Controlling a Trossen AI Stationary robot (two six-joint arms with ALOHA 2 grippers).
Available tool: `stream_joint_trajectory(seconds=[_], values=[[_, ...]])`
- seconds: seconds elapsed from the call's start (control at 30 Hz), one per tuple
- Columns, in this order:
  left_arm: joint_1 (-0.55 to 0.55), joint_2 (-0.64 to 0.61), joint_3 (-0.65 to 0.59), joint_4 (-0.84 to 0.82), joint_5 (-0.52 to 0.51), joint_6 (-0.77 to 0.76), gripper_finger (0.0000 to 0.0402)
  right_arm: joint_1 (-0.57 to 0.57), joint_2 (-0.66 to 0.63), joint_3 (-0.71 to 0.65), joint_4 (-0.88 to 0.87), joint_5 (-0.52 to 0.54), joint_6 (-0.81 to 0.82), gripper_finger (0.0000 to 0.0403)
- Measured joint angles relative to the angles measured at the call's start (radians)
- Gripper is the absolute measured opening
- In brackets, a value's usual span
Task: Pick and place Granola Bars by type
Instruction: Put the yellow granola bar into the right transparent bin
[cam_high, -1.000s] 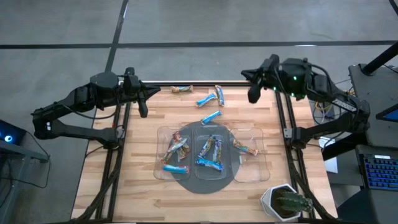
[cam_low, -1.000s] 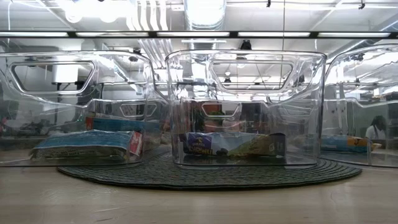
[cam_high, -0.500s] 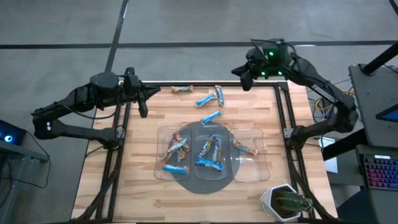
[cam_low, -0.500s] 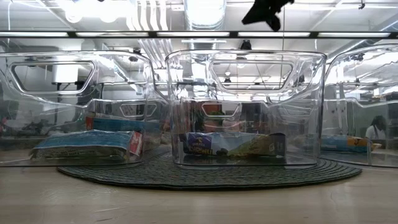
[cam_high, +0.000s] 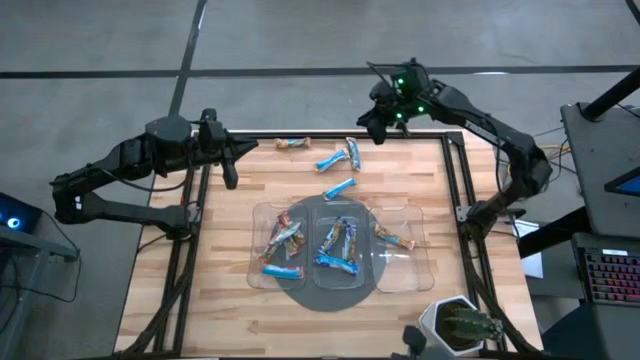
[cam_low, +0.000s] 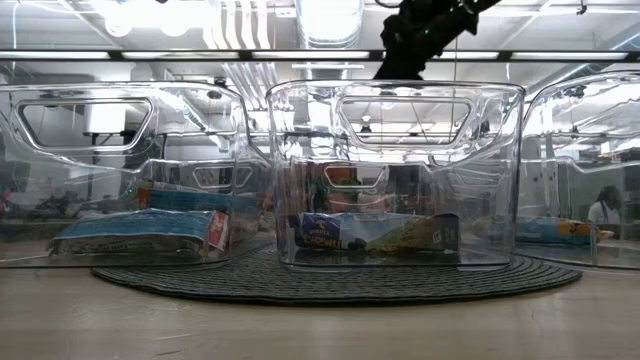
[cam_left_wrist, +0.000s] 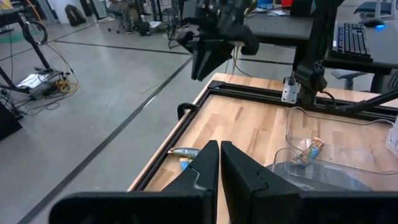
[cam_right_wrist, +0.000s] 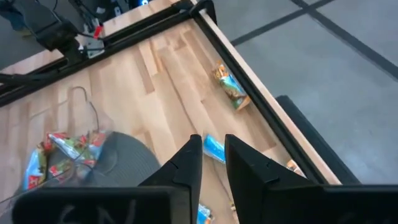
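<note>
Two arms up at the far edge. Left gripper shut, empty, parked over the table's left rail. Four loose bars lie near the far edge, bare wood around them; other bars sit in three clear trays mid-table. Right gripper hangs above the far rail, fingers slightly parted, holding nothing.

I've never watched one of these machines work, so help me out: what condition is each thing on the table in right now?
Left gripper: shut, empty, waiting at the table's left edge.
Right gripper: slightly open, empty, above the far edge.
Loose bars: lying flat on the wood, unsorted.
Three clear trays: upright, each holding bars.
Potted plant: upright at the near corner.
</note>
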Motion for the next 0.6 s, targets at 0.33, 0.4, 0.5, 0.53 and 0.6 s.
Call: stream_joint_trajectory(seconds=[0.33, 0.4, 0.5, 0.53, 0.6], values=[[0.015, 0.000, 0.000, 0.008, -0.131, -0.043, 0.0000, 0.001, 0.010, -0.001, 0.046, -0.012, -0.011, 0.0076], [0.053, -0.001, 0.000, 0.034, -0.139, -0.018, 0.0000, 0.001, -0.001, -0.001, 0.056, -0.014, -0.011, 0.0072], [0.135, 0.007, 0.009, 0.046, -0.087, 0.003, 0.0000, 0.002, -0.014, -0.001, 0.068, -0.016, -0.011, 0.0066], [0.166, 0.017, 0.014, 0.045, -0.058, 0.009, 0.0000, 0.002, -0.019, -0.001, 0.070, -0.017, -0.011, 0.0064], [0.237, 0.039, 0.028, 0.045, 0.012, 0.029, 0.0000, 0.002, -0.032, -0.001, 0.075, -0.017, -0.011, 0.0061]])
